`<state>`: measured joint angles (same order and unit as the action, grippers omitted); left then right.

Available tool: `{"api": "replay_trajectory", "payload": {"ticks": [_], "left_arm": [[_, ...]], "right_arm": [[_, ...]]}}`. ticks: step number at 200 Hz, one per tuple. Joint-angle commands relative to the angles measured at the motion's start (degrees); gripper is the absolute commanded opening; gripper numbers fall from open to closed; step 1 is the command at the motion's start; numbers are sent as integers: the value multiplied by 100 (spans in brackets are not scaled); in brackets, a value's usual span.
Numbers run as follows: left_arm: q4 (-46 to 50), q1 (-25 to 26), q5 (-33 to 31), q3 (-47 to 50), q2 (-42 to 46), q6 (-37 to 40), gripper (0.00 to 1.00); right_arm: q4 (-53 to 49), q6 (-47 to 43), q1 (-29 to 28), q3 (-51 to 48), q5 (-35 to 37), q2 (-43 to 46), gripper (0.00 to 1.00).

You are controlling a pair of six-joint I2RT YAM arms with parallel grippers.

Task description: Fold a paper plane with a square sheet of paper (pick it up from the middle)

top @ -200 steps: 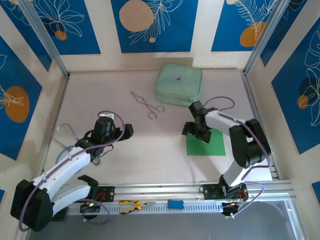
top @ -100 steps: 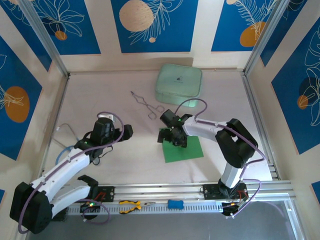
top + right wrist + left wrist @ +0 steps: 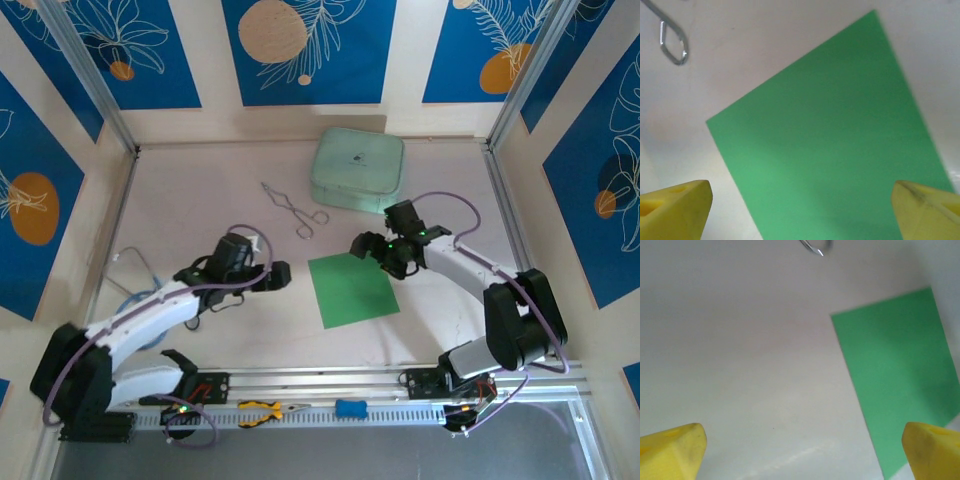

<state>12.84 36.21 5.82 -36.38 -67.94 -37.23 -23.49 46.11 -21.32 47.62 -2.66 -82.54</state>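
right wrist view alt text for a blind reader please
A flat bright green square sheet of paper lies unfolded on the pale table. The right gripper hovers above it, open, its yellow fingertips at the bottom corners. A loop of metal tongs sits at top left.

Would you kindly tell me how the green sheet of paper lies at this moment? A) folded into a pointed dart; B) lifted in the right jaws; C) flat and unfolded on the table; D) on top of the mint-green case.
C: the square sheet of paper lies flat and uncreased on the table, and the right gripper is by its far corner with its jaws open, holding nothing.
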Motion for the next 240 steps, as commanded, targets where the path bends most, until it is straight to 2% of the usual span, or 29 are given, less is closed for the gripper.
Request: {"api": "replay_trajectory", "payload": {"ticks": [1,19,42,92,129,151,180,210,240], "left_arm": [[-153,547,134,-463,-475,-242,100],[-383,813,-13,-610,-764,-397,100],[-936,951,312,-665,-1095,-659,100],[-863,1099,171,-820,-1384,-741,100],[-336,1094,-513,-779,-1069,-702,100],[-86,1071,-933,-706,-814,-726,100],[49,1042,-1118,-634,-607,-731,100],[-18,996,-1041,-525,-451,-783,100],[-53,996,-771,-622,-560,-776,99]], "right_arm": [[270,-500,239,-353,-1113,102,90],[458,-515,322,-485,-1431,70,88],[710,-404,263,-637,-1613,-22,87],[459,18,-210,-459,-1121,-669,86],[562,1023,-802,-513,-713,-957,87],[668,1995,-1242,-522,-465,-1018,88],[1499,3190,-1691,-789,-453,-826,88],[2304,3440,-1568,-1138,-608,-148,88],[1377,2537,-943,-984,-568,650,89]]}}
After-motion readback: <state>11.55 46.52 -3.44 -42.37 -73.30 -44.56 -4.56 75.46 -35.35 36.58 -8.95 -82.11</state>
